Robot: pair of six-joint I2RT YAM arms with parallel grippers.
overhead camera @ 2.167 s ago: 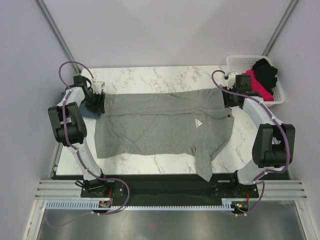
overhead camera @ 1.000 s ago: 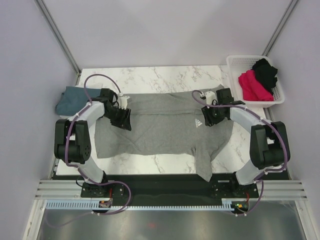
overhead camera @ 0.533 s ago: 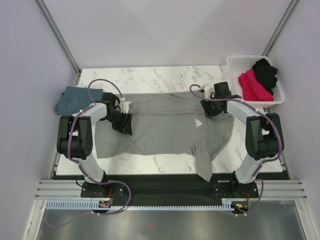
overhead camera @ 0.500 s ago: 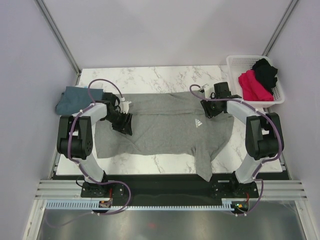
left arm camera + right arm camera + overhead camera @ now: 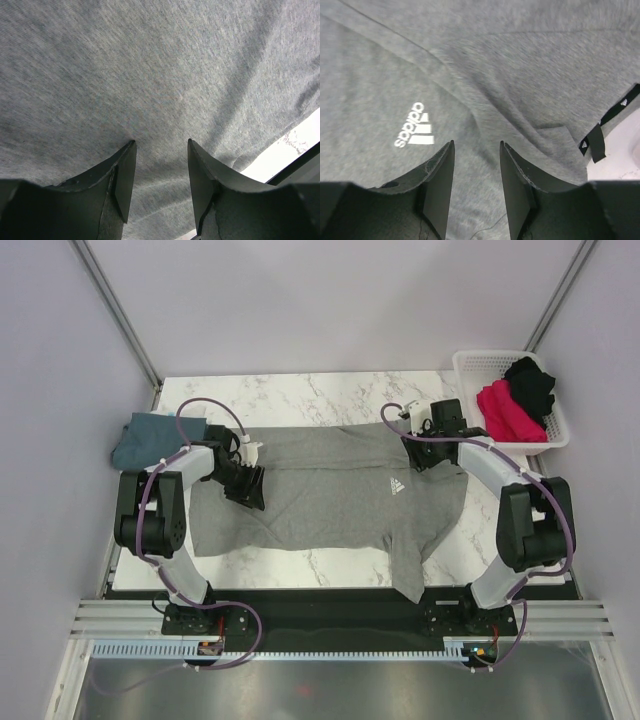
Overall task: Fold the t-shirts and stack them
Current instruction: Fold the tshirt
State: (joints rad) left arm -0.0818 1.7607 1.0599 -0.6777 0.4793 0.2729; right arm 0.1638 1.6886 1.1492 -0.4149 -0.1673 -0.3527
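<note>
Your grey t-shirt (image 5: 330,490) lies across the middle of the marble table (image 5: 320,395), front side up, with its far side folded inward, its collar end toward the right and its hem end toward the left. One sleeve (image 5: 408,575) trails over the table's near edge. Your left tool (image 5: 245,487) sits low over the hem end of this shirt. In its wrist view both fingers (image 5: 122,175) stand apart with only grey cloth showing in the gap, so it grips nothing; whether the tips touch the fabric, you cannot tell. Your right tool (image 5: 425,450) hangs over the chest near the collar, its jaws likewise parted and empty. The white logo (image 5: 415,131) shows just left of its left finger. A black neck tape (image 5: 595,142) shows at the collar edge on the right of that wrist view, where the bare table begins. A teal-blue t-shirt (image 5: 140,440) lies neatly folded at the far left edge of the table, beside the left arm and apart from the grey one. In the white basket (image 5: 470,362) at the far right corner, a pink t-shirt (image 5: 505,410) and a black t-shirt (image 5: 530,382) sit piled together, touching.
</note>
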